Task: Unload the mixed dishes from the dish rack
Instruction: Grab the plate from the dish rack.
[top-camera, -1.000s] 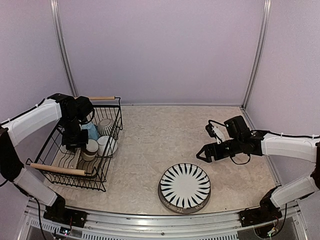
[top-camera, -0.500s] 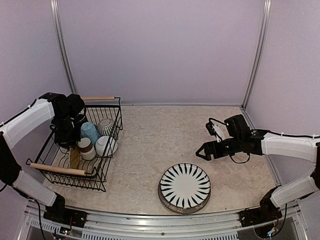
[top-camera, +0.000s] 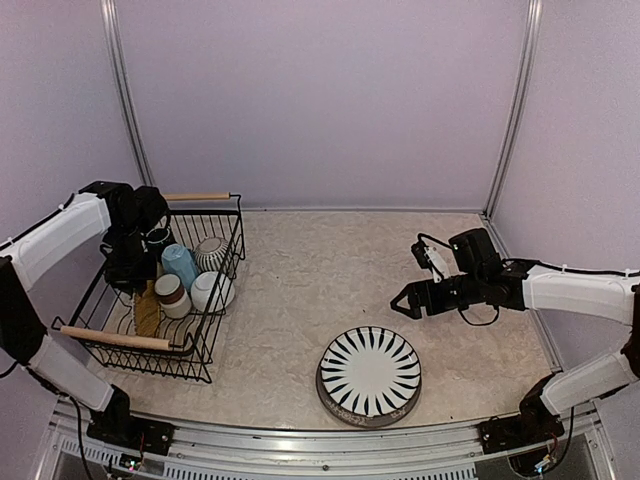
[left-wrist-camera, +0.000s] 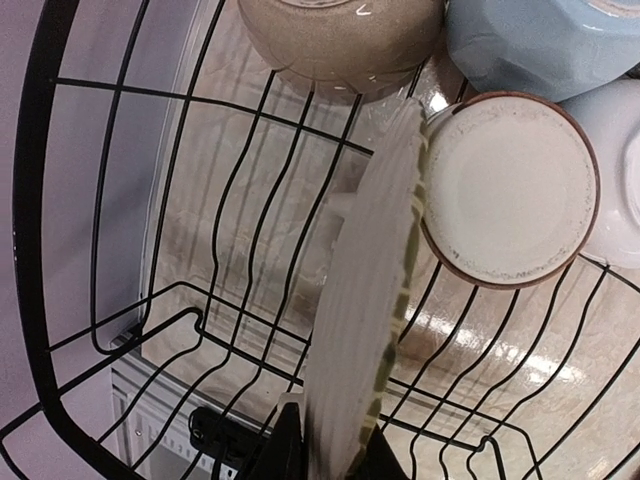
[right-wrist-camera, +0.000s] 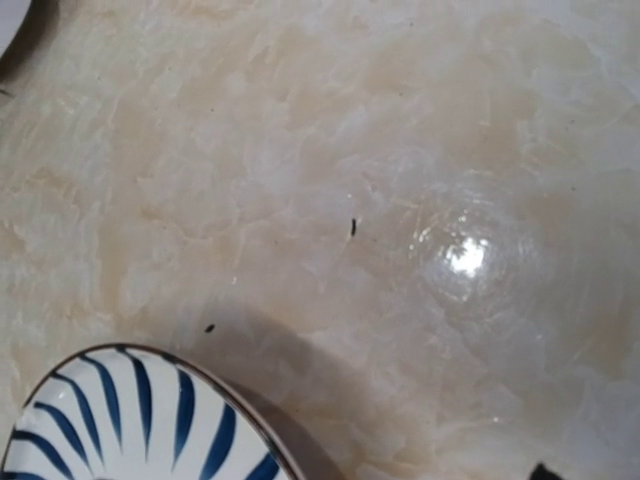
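The dish rack (top-camera: 206, 352) stands at the left of the table. My left gripper (top-camera: 137, 287) is down inside it, shut on the yellow ribbed plate (top-camera: 147, 311), which stands on edge. In the left wrist view the yellow plate rises edge-on from my jaws (left-wrist-camera: 335, 455), touching the brown-white cup (left-wrist-camera: 505, 190). The light blue mug (top-camera: 180, 262), grey-striped pot (top-camera: 210, 252), white bowl (top-camera: 213, 291) and brown-white cup (top-camera: 171, 292) lie in the rack. The striped plate (top-camera: 369, 374) sits on the table. My right gripper (top-camera: 404, 303) is open and empty above the table, beyond the plate.
A beige bowl (left-wrist-camera: 340, 40) and the blue mug (left-wrist-camera: 540, 40) lie past the yellow plate in the left wrist view. The rack has wooden handles at its far (top-camera: 203, 196) and near (top-camera: 115, 339) ends. The striped plate's edge (right-wrist-camera: 110, 420) shows in the right wrist view.
My left gripper has moved left and back inside the rack, and the yellow plate now stands up in it. My right gripper has barely moved.
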